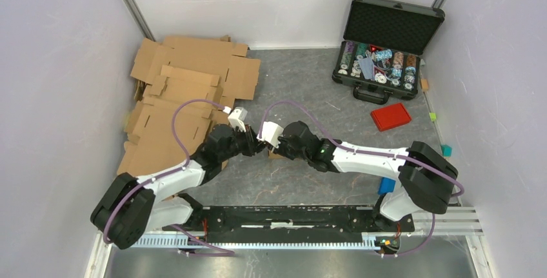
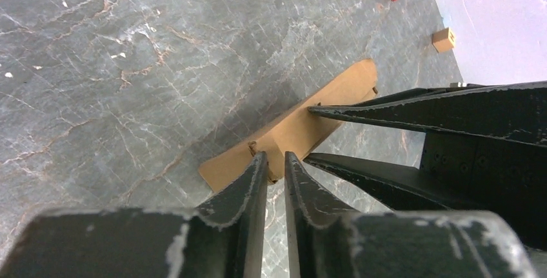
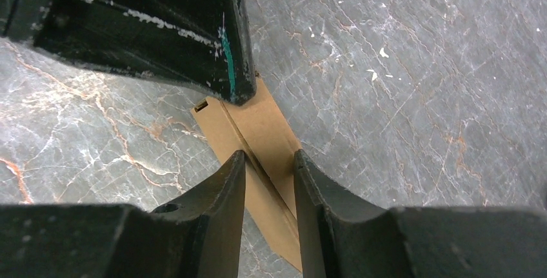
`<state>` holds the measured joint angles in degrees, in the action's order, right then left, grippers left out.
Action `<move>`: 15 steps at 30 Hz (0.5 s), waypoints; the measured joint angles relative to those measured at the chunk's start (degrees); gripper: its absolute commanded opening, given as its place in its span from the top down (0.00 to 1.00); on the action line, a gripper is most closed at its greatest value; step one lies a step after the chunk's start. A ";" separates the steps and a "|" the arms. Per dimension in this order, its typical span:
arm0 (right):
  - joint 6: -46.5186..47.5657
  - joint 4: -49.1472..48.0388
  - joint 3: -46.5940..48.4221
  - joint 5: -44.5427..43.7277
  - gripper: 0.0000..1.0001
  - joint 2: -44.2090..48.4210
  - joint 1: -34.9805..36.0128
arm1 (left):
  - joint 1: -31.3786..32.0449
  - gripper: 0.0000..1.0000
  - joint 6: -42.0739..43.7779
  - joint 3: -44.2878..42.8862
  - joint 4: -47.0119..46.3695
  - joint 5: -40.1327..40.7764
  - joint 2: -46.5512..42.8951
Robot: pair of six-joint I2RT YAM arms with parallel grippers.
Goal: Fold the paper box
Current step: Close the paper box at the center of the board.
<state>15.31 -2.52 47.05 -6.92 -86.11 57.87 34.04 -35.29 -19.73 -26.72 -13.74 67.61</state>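
The paper box is a narrow brown box, already folded up, in the open middle of the marble table, well apart from the black poker-chip case and on the near-left of it; the red lid lies between the two, closer to the case; the heap of larger cardboard sheets is on the side of the box away from the case.

The box's long axis seems to run roughly toward the case; one crease runs along its length. The two arms meet over it from opposite ends. The left gripper is at the end farther from the case, its tips at the box's edge, pointing slantwise across the axis. The right gripper comes from the case's side and stands astride the box's width near its middle.

The left jaws stand only narrowly apart; I cannot tell whether they nip the edge. The right jaws stand wider, with cardboard filling the gap; I cannot tell whether the pads press it.

Neither arm is nearer, since both are at the box; so I judge the coming fold turns on that lengthwise crease.
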 measured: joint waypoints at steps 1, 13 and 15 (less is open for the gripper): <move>-0.02 -0.15 -0.17 0.24 0.64 0.15 0.02 | 0.15 0.64 0.00 -0.33 1.57 -0.02 -0.81; -0.59 -3.23 -2.56 1.55 0.64 1.53 0.15 | 1.07 0.60 3.26 -6.08 25.35 1.40 -8.33; -0.70 -3.48 -2.84 1.81 0.64 1.75 0.15 | 1.07 0.50 3.41 -6.91 26.60 1.57 -7.58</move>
<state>14.61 -6.00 44.21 -5.10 -84.36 58.02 35.11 -31.88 -26.63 -0.12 -12.16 60.03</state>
